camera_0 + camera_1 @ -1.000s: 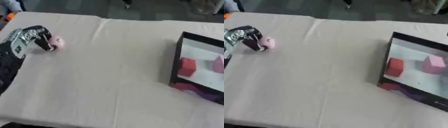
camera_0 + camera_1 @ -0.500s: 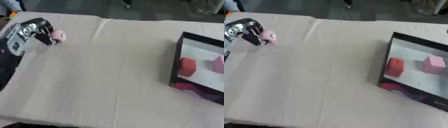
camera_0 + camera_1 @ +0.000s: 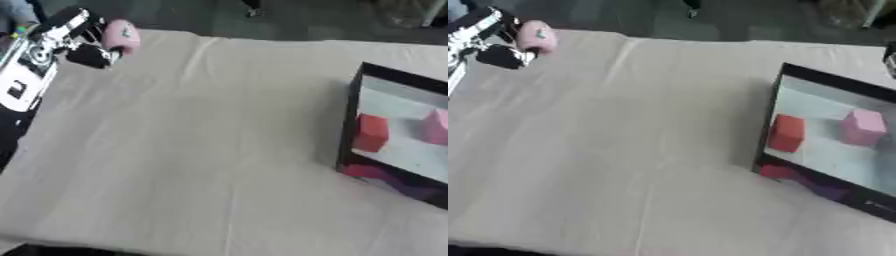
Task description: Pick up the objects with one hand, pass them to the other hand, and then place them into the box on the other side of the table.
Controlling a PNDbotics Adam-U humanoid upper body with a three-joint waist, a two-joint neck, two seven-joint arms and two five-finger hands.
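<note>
My left hand (image 3: 77,39) is at the upper left, raised over the table's far left corner, its fingers curled round a small pink rounded object (image 3: 120,36). The black box (image 3: 773,125) with a white floor stands at the right edge. Inside it lie a red block (image 3: 786,133) and a pink block (image 3: 861,126). A dark shape at the right edge of the right eye view (image 3: 890,55) is part of my right hand; the rest of it does not show.
The beige cloth-covered table (image 3: 201,150) spreads wide between my left hand and the box. A red and purple patch (image 3: 385,178) marks the box's near wall. Dark floor lies beyond the far edge.
My left hand has lifted the pink object off the table and carried it up and away toward the far left corner. The box and its blocks have not moved.
</note>
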